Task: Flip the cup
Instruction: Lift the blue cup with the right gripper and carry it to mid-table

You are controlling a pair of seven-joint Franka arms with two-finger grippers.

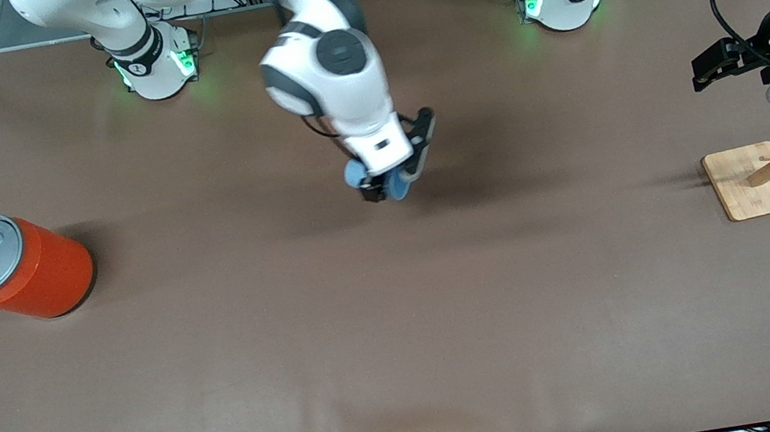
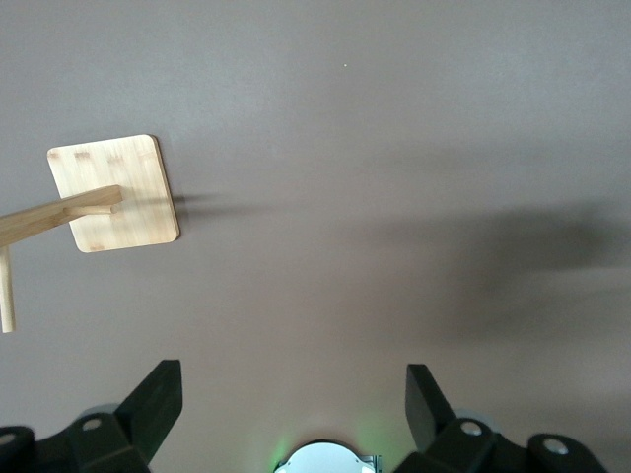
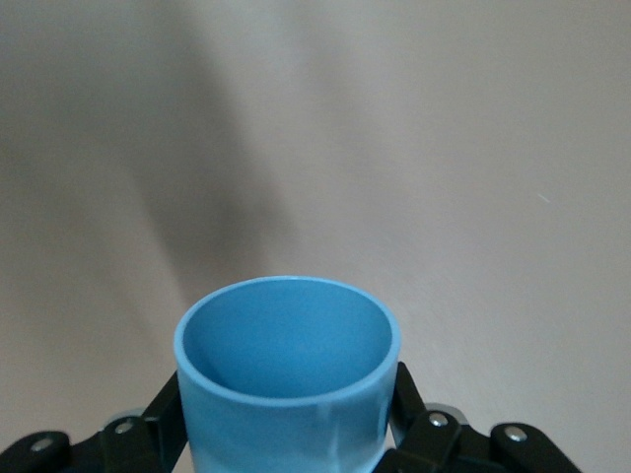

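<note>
Nearest the front camera, the wooden stand (image 1: 754,179) sits toward the left arm's end of the desk (image 1: 404,336); well apart from it, over mid-desk, the right end effector (image 1: 392,185) clamps the cup (image 1: 396,187) across its wall. The orange can (image 1: 14,267) stands at the right arm's end.

Left wrist view: the left end effector (image 2: 294,414) waits, fingers spread and empty, near the stand.

Right wrist view: the cup looks light, stiff and smooth, so mid-wall seems the best hold; its mouth faces back toward the wrist.
</note>
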